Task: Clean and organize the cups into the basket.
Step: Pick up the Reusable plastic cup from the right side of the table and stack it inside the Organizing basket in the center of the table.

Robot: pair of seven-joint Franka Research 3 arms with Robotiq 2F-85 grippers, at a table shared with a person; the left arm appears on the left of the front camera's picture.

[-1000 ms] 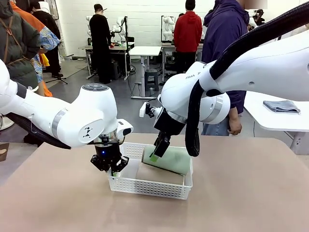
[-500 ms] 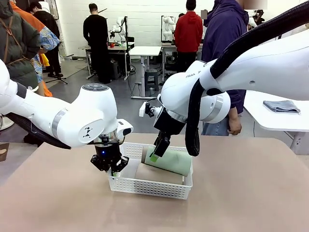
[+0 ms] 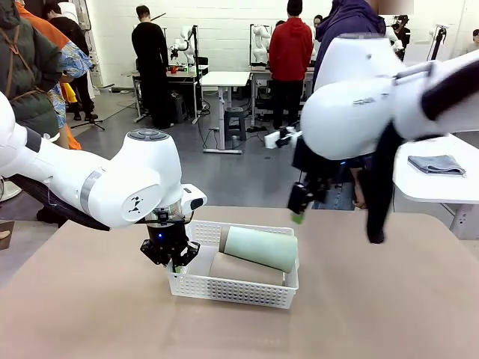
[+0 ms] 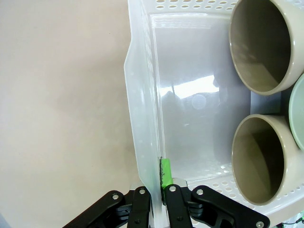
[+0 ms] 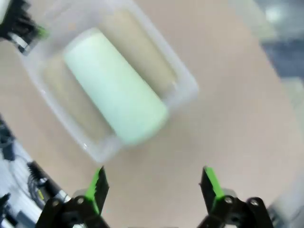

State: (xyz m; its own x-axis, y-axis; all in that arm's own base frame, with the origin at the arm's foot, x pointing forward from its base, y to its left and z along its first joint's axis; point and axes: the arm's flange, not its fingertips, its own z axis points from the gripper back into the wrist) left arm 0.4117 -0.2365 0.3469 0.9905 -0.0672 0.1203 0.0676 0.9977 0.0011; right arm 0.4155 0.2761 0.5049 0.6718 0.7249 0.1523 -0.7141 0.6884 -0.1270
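The white basket [image 3: 233, 290] sits mid-table. Inside it two beige cups [image 3: 245, 269] lie side by side, and a mint green cup [image 3: 260, 248] lies across their tops. My left gripper [image 3: 174, 263] is shut on the basket's left end wall [image 4: 153, 118], one green pad [image 4: 166, 173] inside it. The left wrist view looks into the open mouths of both beige cups [image 4: 263, 42] [image 4: 259, 164]. My right gripper [image 3: 299, 213] hangs open above the table, to the right of the basket and clear of it. In its wrist view my right gripper [image 5: 154, 185] holds nothing, with the mint cup [image 5: 116, 95] below.
Bare tan tabletop [image 3: 374, 299] surrounds the basket. A person in a dark jacket [image 3: 352, 45] stands at the far side behind my right arm. A folded grey cloth [image 3: 437, 164] lies on a white side table at the right.
My right gripper has let go of the mint cup and risen up and to the right, leaving the cup on the beige ones. The left gripper has not moved.
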